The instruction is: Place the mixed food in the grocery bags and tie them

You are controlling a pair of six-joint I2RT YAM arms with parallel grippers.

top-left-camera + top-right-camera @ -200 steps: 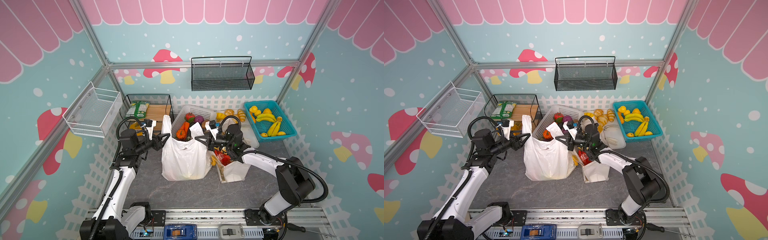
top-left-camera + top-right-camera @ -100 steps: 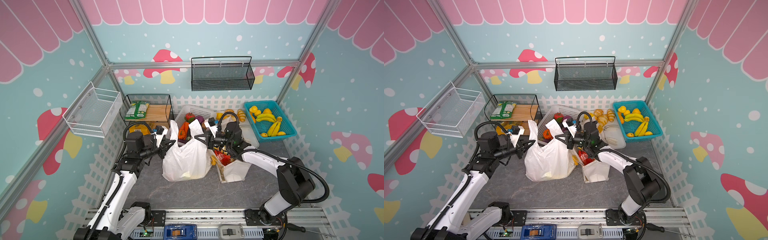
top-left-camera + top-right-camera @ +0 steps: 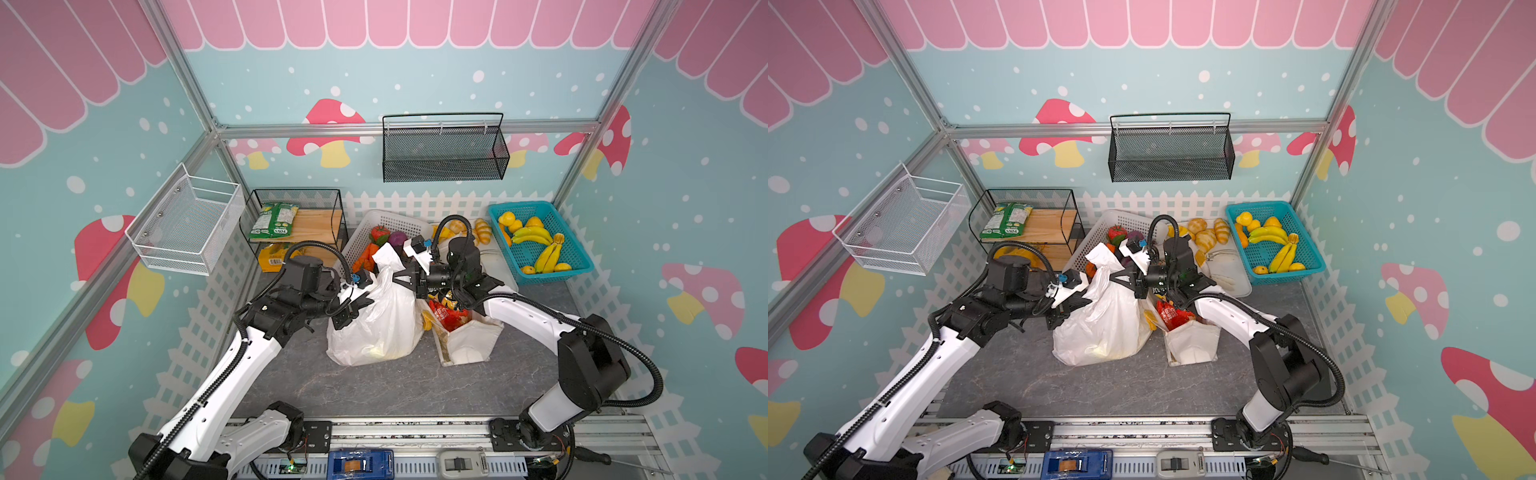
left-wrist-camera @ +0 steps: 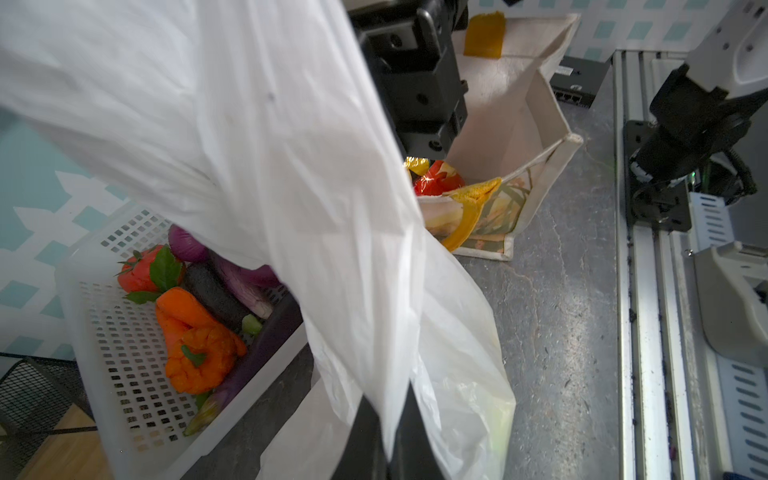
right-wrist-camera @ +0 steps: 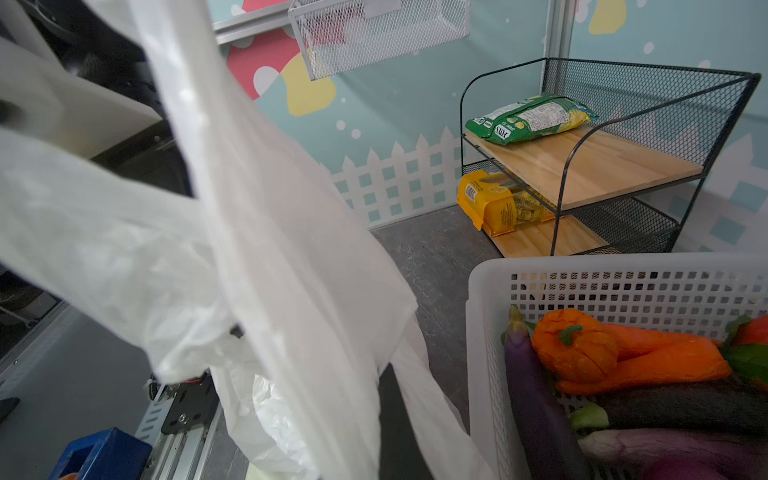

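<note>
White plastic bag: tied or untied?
Untied. Left gripper and right gripper each pinch a handle of the white plastic bag; no knot visible.

Both top views are bright and evenly lit from above, and sharp everywhere. The white plastic bag (image 3: 376, 328) throws only a soft, short shadow on the grey tabletop (image 3: 374, 390). In the left wrist view the bag film near the lens is blurred and pale, the tabletop shows a light sheen, and the red crisp packet (image 4: 438, 183) glints. In the right wrist view the near film is also blurred, while the wire shelf rack (image 5: 623, 166) is sharp.
</note>
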